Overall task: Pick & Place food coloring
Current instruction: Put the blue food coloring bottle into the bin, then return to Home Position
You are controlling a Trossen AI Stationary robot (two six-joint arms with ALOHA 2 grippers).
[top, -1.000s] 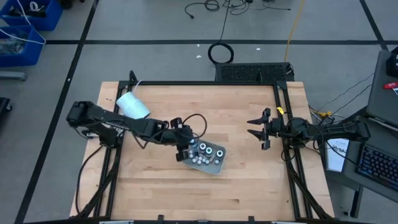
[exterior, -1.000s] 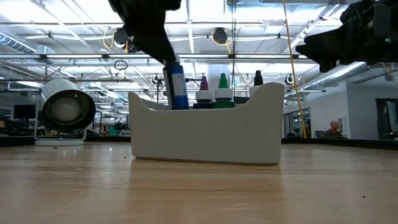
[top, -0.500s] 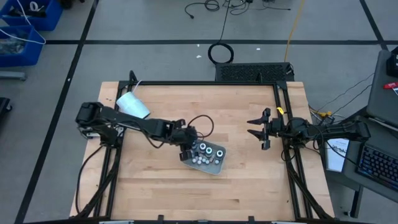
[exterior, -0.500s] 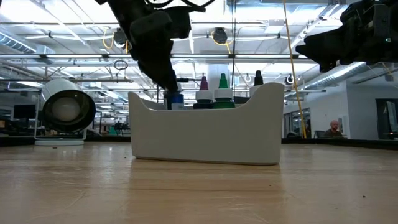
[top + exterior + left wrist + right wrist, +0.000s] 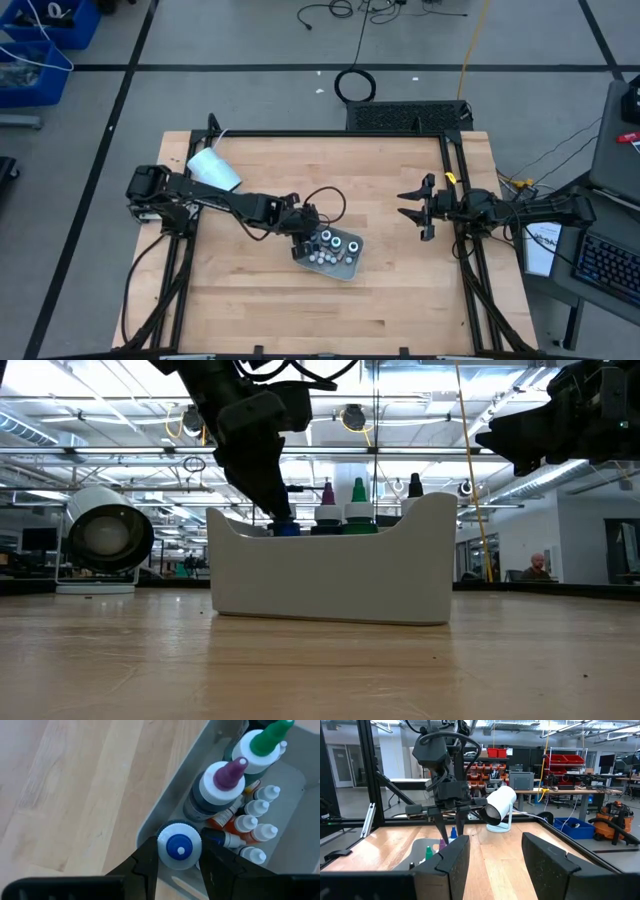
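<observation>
A pale tray [image 5: 330, 575] stands mid-table and holds upright food coloring bottles: a purple-tipped one [image 5: 225, 782], a green-tipped one [image 5: 262, 745] and several small white-capped ones [image 5: 255, 820]. My left gripper [image 5: 179, 870] reaches down into the tray's left end [image 5: 303, 235]. It is shut on a blue-tipped food coloring bottle [image 5: 179, 846], of which only the top [image 5: 285, 525] shows above the tray wall. My right gripper [image 5: 418, 210] waits open at the table's right side, raised and level, with nothing between its fingers [image 5: 455, 860]. My left gripper pinches the blue-tipped bottle by the sides of its white ribbed cap [image 5: 162, 844], one finger on each side. The fingers come from above, slanting down from the table's left. The bottle stands upright inside the tray; the wall hides whether its bottom rests on the tray's floor.
A large white cylinder sits on a stand at the table's far left corner. Bare wood lies in front of the tray [image 5: 320, 670] and between the tray and the right arm. Black frame rails [image 5: 460, 200] run along the table's sides.
My left gripper has gone down into the tray with the blue-tipped bottle, still shut on it. The bottle's blue body stood above the tray wall a second ago; now only its top shows. It has stayed upright.
</observation>
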